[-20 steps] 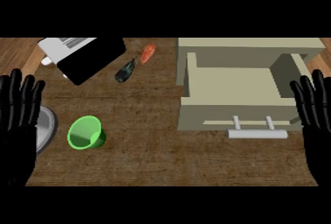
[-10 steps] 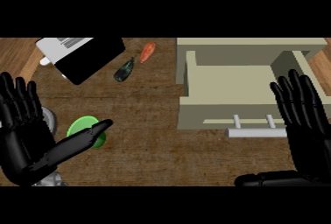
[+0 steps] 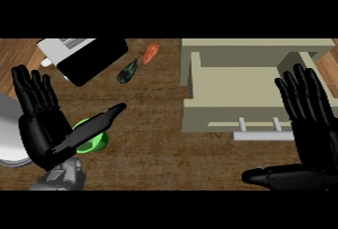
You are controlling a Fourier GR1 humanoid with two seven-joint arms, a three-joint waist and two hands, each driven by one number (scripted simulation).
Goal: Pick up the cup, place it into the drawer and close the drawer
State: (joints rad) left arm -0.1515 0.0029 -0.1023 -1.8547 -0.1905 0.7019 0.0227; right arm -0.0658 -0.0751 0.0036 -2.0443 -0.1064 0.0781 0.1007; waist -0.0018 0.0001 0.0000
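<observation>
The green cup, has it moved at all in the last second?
No. The green cup sits at the same spot on the counter, below the dark vegetable; only the left hand now covers part of it.

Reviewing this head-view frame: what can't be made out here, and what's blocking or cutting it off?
- Green cup: mostly hidden by the left hand, whose thumb crosses it; whether they touch cannot be told.
- Grey plate: cut off by the left edge and covered by the left hand.
- Drawer: its right side sits behind the right hand.
</observation>
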